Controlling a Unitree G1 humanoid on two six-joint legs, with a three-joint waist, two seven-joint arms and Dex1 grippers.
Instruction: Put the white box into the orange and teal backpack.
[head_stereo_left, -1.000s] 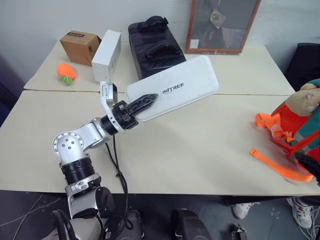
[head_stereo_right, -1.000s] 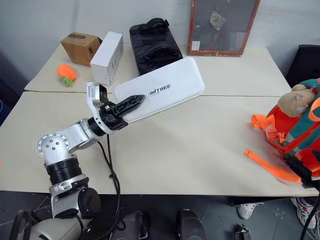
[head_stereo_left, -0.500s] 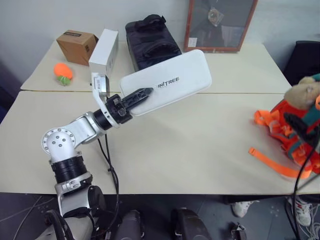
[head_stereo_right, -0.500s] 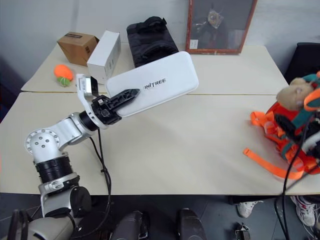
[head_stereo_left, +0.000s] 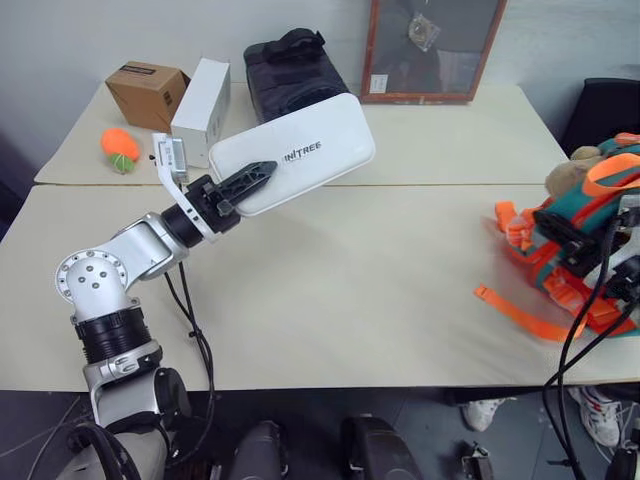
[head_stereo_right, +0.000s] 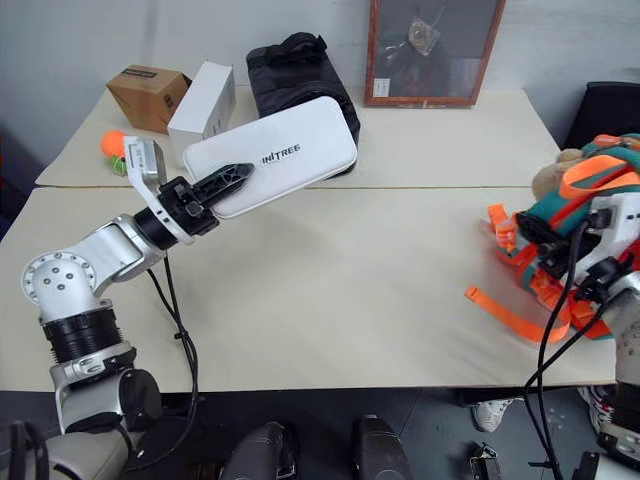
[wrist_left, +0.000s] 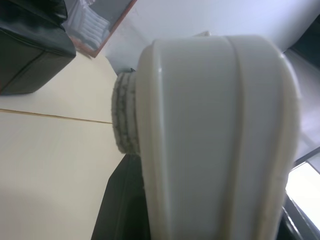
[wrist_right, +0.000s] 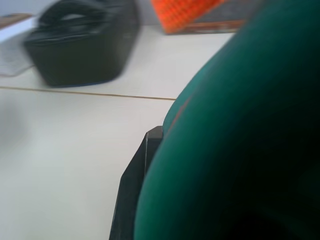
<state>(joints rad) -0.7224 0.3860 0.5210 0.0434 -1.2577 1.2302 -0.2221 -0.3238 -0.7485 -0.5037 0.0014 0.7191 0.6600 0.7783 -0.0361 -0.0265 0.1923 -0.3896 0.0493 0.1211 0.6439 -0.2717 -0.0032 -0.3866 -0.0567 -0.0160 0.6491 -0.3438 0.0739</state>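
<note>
The left end effector (head_stereo_left: 240, 182) is clamped on one short end of the white box (head_stereo_left: 300, 160): one black finger lies along the lettered face, and the left wrist view shows the box's rounded edge pinched close in front of the camera. The box is off the worktop (head_stereo_left: 350, 290), and runs up and away from this end effector toward the back of the worktop, its far end in front of the black duffel bag (head_stereo_left: 292, 75).

Just behind the left end effector, on the far worktop, stands a white carton (head_stereo_left: 200, 97). Beyond the carton sits a brown cardboard box (head_stereo_left: 146, 93), and an orange ball (head_stereo_left: 120, 146) with a bit of green lies further out on the robot's left side. A framed picture (head_stereo_left: 430, 48) leans against the wall past the box's far end.

The right end effector (head_stereo_right: 540, 240) is at the orange and teal backpack (head_stereo_left: 590, 235), well apart from the left one, across a bare stretch of worktop. Its black fingers press into the teal and orange fabric at the upper front of the bag. The right wrist view has teal material bulging right against a finger, so it looks closed on the backpack, though the exact fold it grips cannot be made out. The backpack sits at the worktop's right edge, with a tan plush toy (head_stereo_left: 566, 176) just above the right end effector. An orange strap (head_stereo_left: 515, 312) trails over the worktop below it, toward the near edge.
</note>
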